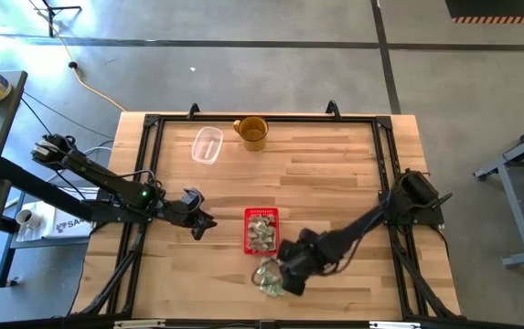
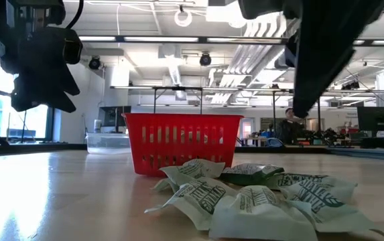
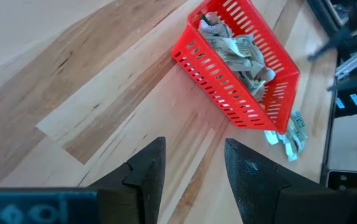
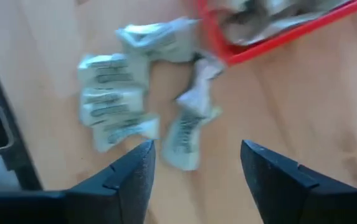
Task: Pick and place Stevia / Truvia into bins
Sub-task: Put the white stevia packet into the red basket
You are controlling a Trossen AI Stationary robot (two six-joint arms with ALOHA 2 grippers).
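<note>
The right gripper [image 4: 194, 165], fingers spread and empty, hovers over loose Stevia packets [image 1: 269, 277] heaped just beside the red bin [image 1: 262, 229]; the left gripper [image 1: 199, 223], also spread, waits farther off.

One red basket [image 1: 262, 229], one mug [image 1: 252, 132] (yellow-brown), one clear container [image 1: 208, 144].

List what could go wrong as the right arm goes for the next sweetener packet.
1. The loose packets lie bunched and overlapping, so the right gripper, jaws open above them, may lift several or none.
2. One packet lies against the red basket; closing there could nudge the basket.
3. The basket already holds a heap of packets, so a drop near the low wall may spill out.
</note>
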